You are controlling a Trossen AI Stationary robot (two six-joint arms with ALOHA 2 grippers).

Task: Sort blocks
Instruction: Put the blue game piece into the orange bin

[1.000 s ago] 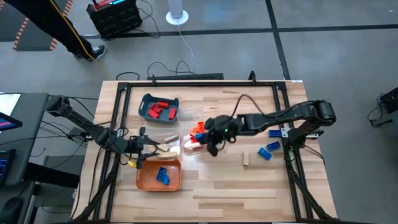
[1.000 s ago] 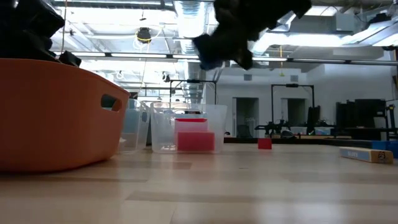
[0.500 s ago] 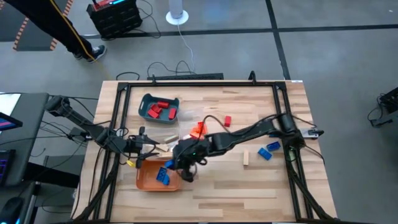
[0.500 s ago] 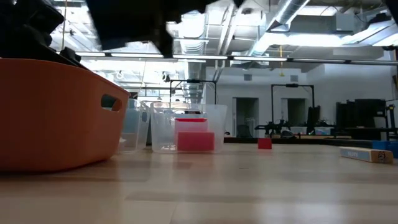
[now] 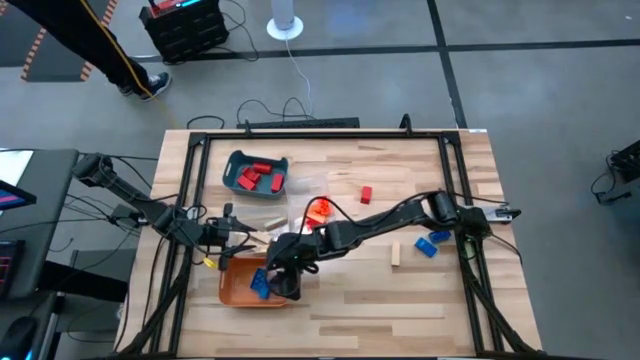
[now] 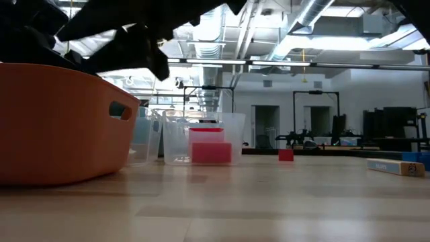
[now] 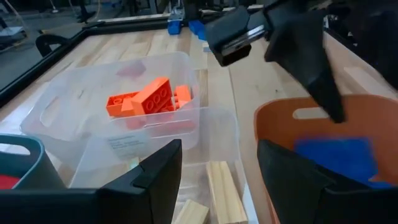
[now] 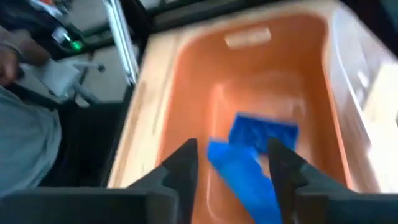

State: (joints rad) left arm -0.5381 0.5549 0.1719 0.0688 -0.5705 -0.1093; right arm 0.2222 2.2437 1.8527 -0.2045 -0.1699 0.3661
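Industrial lab: exposed ceiling ducts (image 6: 316, 13), concrete floor (image 5: 540, 90)

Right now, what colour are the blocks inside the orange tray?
Blue: the blocks in the orange tray show best in the right wrist view.

The high camera looks straight down on the whole worktop (image 5: 400, 300). The low one sits at worktop height, close beside the orange tray (image 6: 60, 121), facing the room. Both wrist cameras look past their own fingers (image 8: 180, 168), the left mainly at the clear bins, the right into that same orange tray, seen close up.
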